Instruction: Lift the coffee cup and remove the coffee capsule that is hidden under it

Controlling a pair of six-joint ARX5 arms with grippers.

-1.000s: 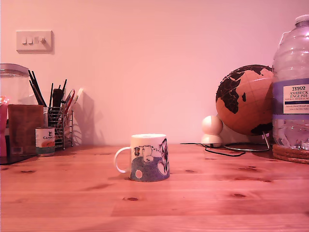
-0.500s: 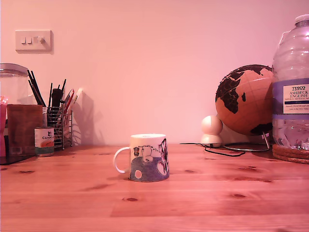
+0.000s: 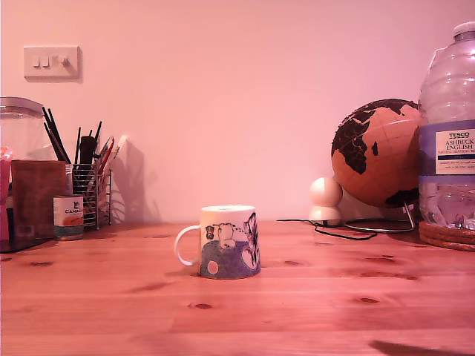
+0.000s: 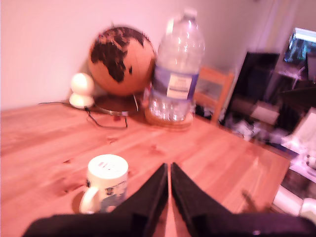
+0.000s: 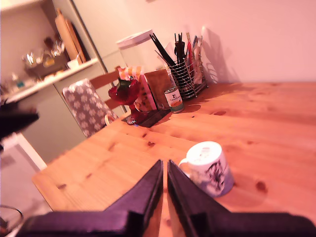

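Three views, one shared mug

Exterior camera looks low and level across the table; both wrist cameras look down from opposite sides past closed jaws, sharing the coffee cup (image 3: 228, 242).

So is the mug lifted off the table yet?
No, in the exterior view the mug sits upside down, rim flat on the table, with no tool touching it.

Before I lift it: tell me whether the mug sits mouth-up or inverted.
Inverted: the coffee cup shows a flat printed base on top, no opening.
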